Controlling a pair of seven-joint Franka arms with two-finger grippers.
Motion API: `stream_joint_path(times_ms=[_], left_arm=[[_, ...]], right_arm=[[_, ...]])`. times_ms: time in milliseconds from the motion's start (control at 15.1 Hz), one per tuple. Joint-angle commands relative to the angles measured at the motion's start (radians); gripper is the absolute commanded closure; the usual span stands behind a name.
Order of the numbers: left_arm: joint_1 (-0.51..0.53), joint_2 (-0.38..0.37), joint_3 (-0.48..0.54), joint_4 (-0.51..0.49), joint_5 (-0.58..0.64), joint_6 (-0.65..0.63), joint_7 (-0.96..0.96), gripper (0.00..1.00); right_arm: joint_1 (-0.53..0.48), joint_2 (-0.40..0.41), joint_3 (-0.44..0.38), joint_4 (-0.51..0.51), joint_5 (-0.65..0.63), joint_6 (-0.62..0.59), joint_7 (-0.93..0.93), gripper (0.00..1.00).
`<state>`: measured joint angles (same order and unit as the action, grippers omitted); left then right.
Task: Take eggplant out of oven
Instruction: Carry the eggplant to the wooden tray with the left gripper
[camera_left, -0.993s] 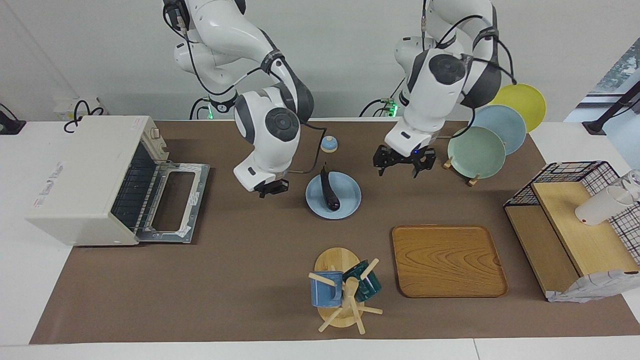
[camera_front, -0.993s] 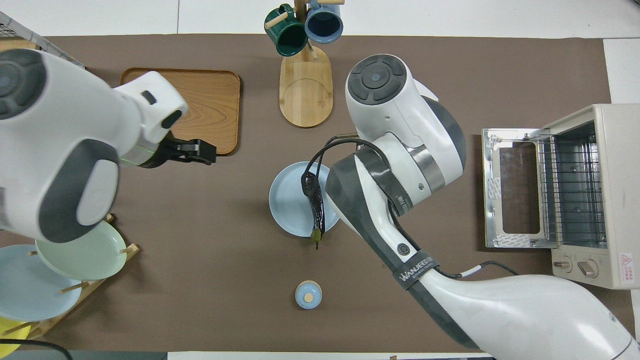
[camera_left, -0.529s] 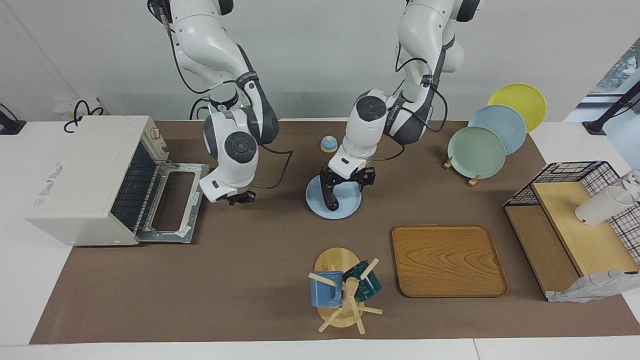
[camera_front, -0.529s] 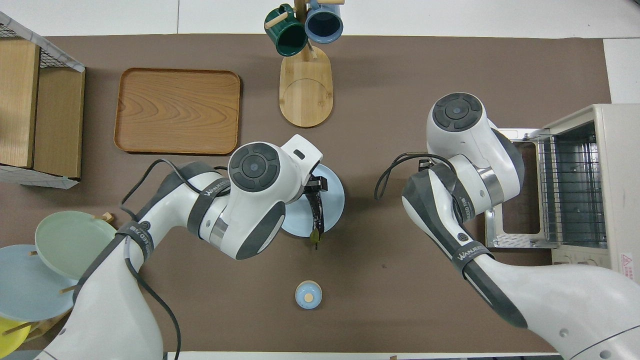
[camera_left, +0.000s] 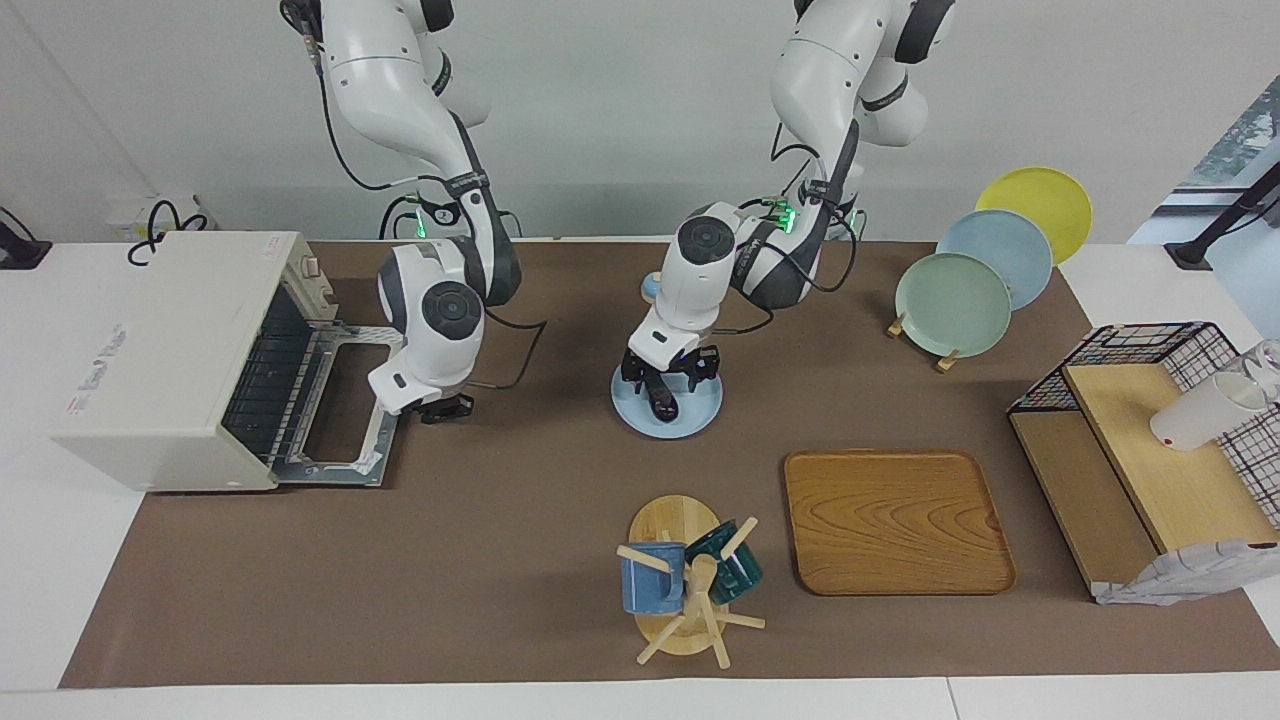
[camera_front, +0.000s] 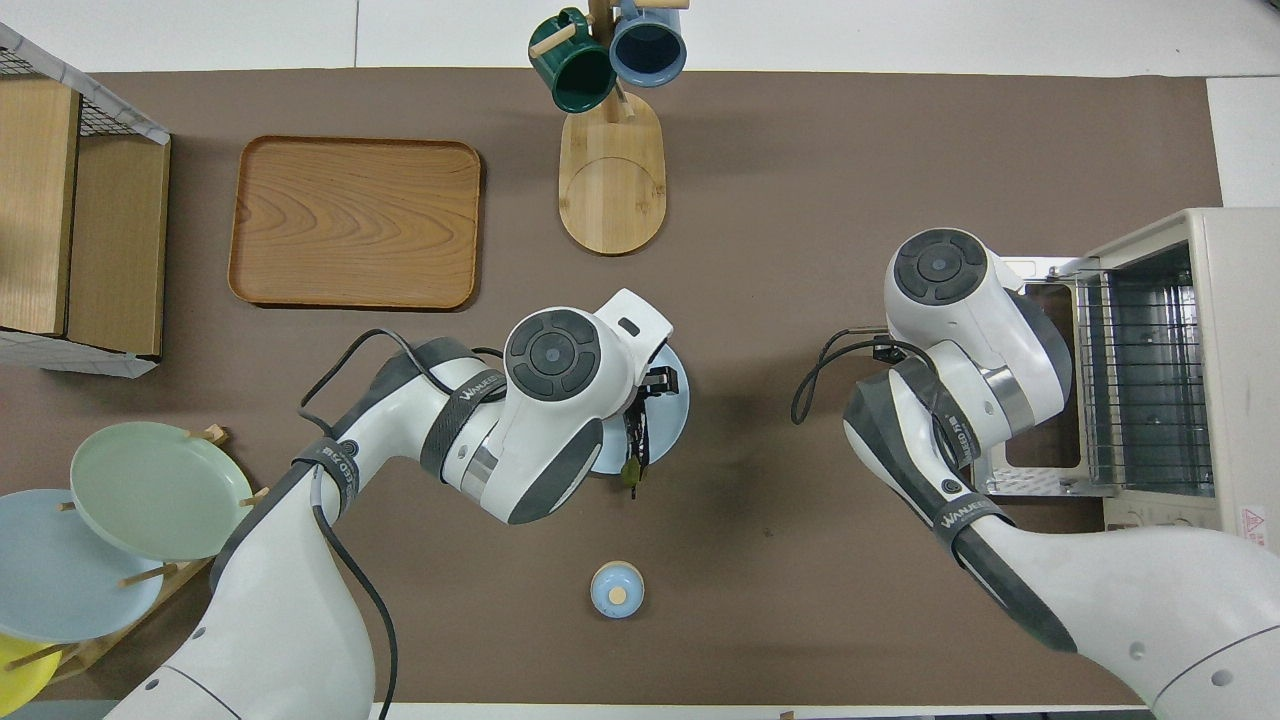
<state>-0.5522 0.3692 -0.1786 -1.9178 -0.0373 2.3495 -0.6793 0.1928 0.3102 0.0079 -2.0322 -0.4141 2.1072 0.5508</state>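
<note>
Facing view shows the eggplant (camera_left: 661, 398), slim, glossy and near black, lying on a round pale-blue plate (camera_left: 697, 418) at mid-table, well apart from the oven (camera_left: 170, 350). In the overhead view its small green stem end (camera_front: 630, 470) pokes past the plate's rim toward the robots. The left gripper (camera_left: 668, 376) is low over the eggplant, fingers spread either side of it; whether they touch it is hard to say. The boxy off-white oven sits at the right arm's end, its glass door (camera_left: 350, 405) dropped flat and the wire rack (camera_front: 1140, 375) bare. The right gripper (camera_left: 442, 405) hangs beside the door's edge; its fingers cannot be made out.
</note>
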Motion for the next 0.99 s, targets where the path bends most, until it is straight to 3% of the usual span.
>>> stream_joint_path(times_ms=[0,132,265,529,794,926], left_arm=[[-0.015,-0.001,0.018,-0.006,-0.006,0.014,-0.011,0.36],[-0.017,-0.001,0.018,-0.004,-0.006,0.002,-0.012,0.71],[-0.012,-0.001,0.018,0.0,-0.006,-0.009,-0.012,1.0],[0.02,-0.015,0.019,0.058,-0.006,-0.094,-0.009,1.0],[0.165,-0.001,0.021,0.285,0.0,-0.318,0.079,1.0],[0.242,0.039,0.021,0.348,0.003,-0.332,0.106,1.0]], right_arm=[[-0.019,-0.034,0.012,-0.051,-0.052,0.011,-0.02,1.0],[-0.03,-0.037,0.012,-0.068,-0.09,0.011,-0.02,1.0],[-0.032,-0.04,0.012,-0.069,-0.094,0.007,-0.022,1.0],[-0.039,-0.039,0.012,-0.036,-0.157,-0.054,-0.098,1.0],[-0.041,-0.048,0.014,0.033,-0.157,-0.166,-0.204,1.0],[-0.07,-0.098,0.015,0.044,-0.144,-0.187,-0.293,1.0]])
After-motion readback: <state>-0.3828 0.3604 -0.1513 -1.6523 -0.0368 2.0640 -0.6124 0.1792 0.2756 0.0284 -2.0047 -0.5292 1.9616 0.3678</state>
